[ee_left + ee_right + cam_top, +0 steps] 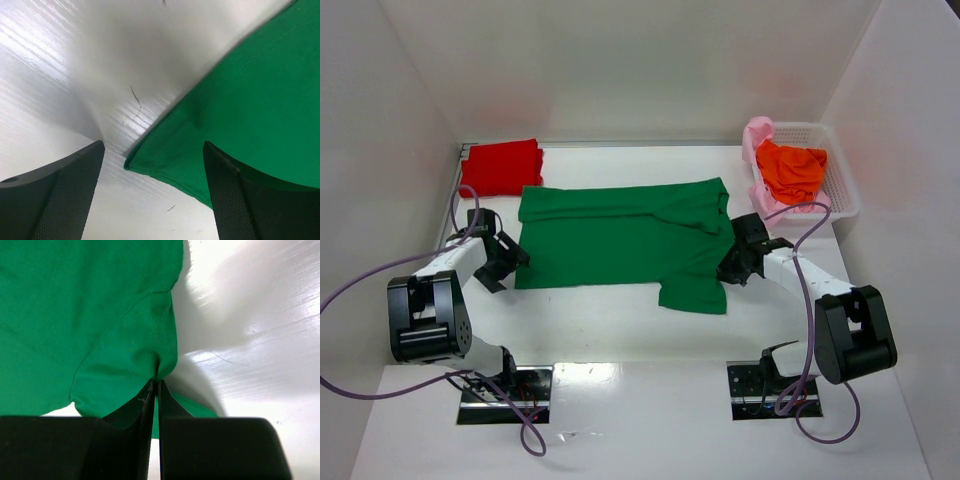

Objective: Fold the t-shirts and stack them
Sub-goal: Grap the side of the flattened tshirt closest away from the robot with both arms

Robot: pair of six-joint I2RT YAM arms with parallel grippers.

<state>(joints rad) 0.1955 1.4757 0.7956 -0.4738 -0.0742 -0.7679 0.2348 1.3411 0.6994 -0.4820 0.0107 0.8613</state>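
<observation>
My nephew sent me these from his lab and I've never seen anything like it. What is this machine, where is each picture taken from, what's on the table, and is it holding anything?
These are two robot arms bolted at the near edge of a white table. The wide picture looks down from above and behind them. The two close-ups come from a camera on each wrist, so the black fingers shown are that arm's own. A green t-shirt lies partly folded, a folded red t-shirt sits at the far left, and an orange t-shirt and a pink t-shirt sit in a white basket. The right end effector is shut, pinching the green t-shirt's edge. The left end effector is open around a corner of it, gripping nothing.
</observation>
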